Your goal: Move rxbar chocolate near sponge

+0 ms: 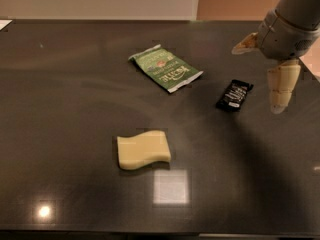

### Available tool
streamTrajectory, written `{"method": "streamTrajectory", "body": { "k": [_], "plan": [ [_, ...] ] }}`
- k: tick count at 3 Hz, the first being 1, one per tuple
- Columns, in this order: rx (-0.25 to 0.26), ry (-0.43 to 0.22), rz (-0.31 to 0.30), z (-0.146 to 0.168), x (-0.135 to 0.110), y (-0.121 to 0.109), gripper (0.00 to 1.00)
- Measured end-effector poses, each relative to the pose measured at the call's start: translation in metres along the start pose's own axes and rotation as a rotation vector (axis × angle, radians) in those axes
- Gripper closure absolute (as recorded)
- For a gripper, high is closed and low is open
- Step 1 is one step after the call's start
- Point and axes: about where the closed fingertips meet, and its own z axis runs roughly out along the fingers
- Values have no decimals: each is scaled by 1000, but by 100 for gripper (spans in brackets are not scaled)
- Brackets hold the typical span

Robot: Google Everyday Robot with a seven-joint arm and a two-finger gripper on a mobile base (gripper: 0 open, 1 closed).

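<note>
Three items on dark table (65, 99): sponge (143, 149), green packet (166, 68), rxbar chocolate (234, 95). Gripper (256, 79) hovers just beside rxbar chocolate, fingers spread apart, holding nothing.

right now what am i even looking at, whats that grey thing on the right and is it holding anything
That grey thing is a robot arm. Its end effector, a two-finger claw, hangs open and empty just right of the rxbar chocolate, a small black wrapper. This is one picture, from a single camera looking down across the dark table. Also lying there: a green-and-white packet further back and a pale yellow sponge nearer the camera.
</note>
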Motion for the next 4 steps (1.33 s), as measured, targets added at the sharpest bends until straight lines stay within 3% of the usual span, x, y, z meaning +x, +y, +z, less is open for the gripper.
{"method": "streamTrajectory", "body": {
  "k": [3,4],
  "plan": [
    [-71,96,-427,46,15,10,0],
    [-69,113,-512,57,21,1,0]
  ]
}}
